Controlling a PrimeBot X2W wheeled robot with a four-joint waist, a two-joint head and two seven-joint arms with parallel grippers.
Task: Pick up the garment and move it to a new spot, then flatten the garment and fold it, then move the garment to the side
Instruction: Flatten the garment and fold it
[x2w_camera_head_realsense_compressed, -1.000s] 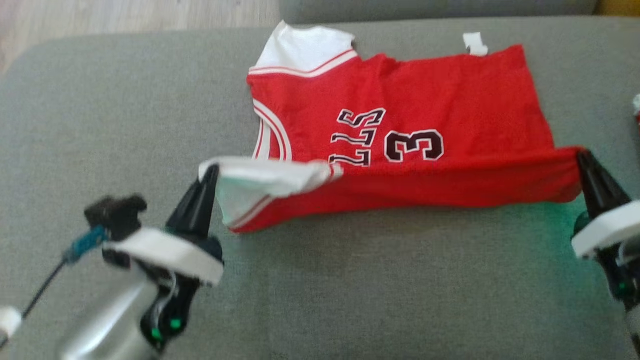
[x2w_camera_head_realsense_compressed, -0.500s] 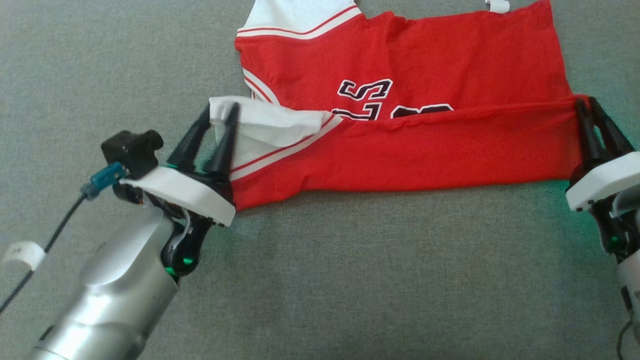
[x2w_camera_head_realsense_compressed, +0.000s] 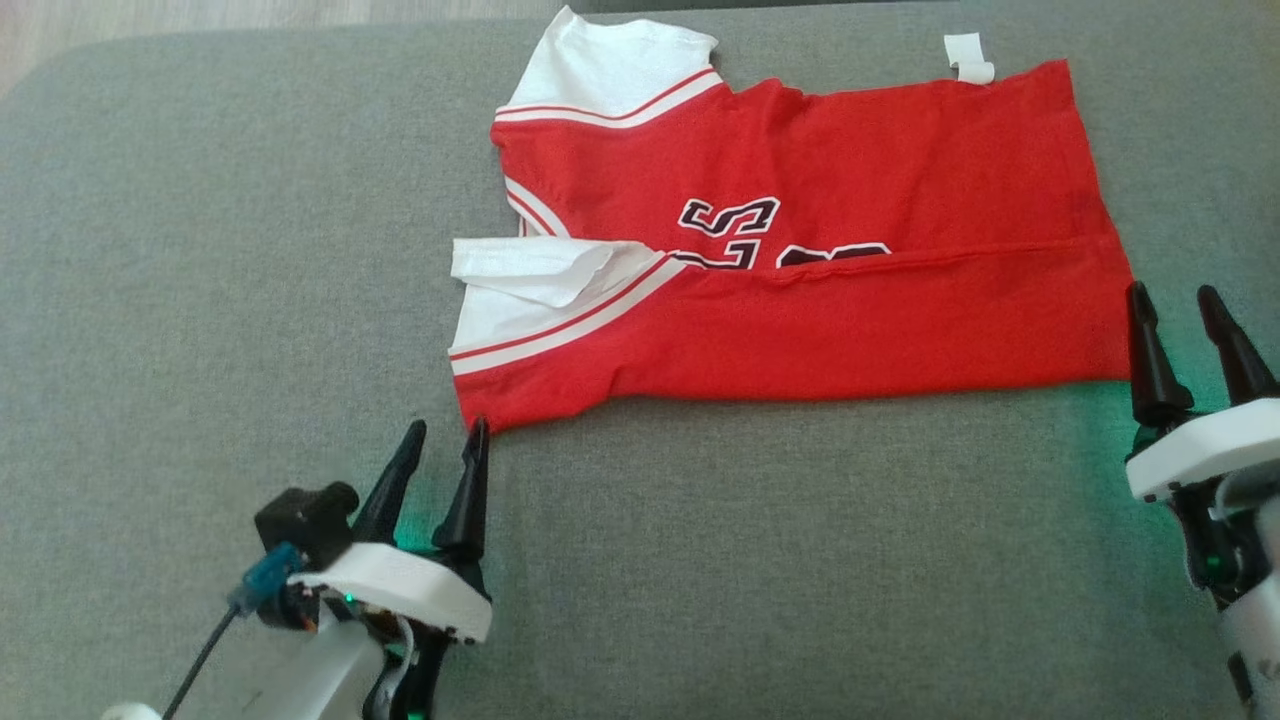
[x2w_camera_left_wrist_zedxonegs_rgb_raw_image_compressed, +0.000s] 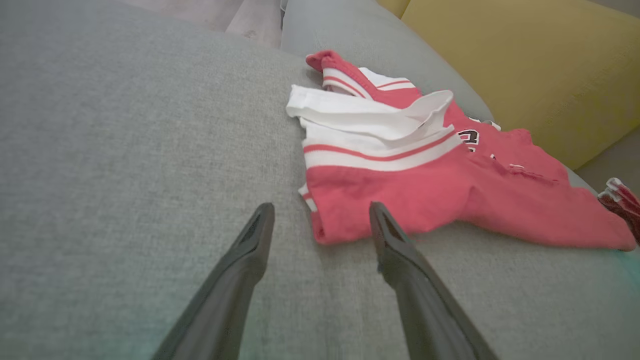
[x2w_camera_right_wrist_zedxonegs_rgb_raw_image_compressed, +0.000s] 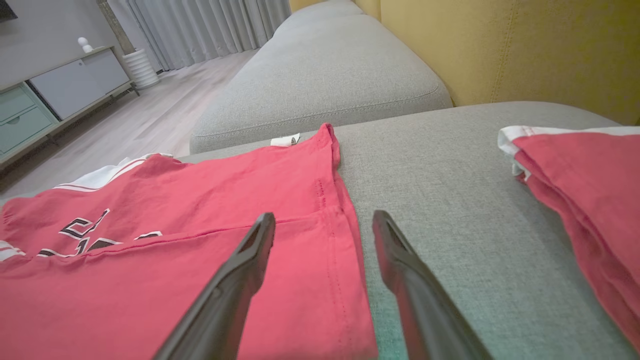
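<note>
The red jersey lies flat on the grey sofa cushion, its near long edge folded over the lettering and its white sleeves to the left. The left gripper sits at the near-left corner, fingers spread and empty. The right gripper is at the hem edge, fingers also apart, holding nothing. Bare cushion stretches left and near. Another red garment lies to the right.

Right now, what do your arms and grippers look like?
Left gripper and right gripper each have two long tapered black fingers on a white plate, green lights below. The left carries a black camera block with a blue plug and dark cable.
</note>
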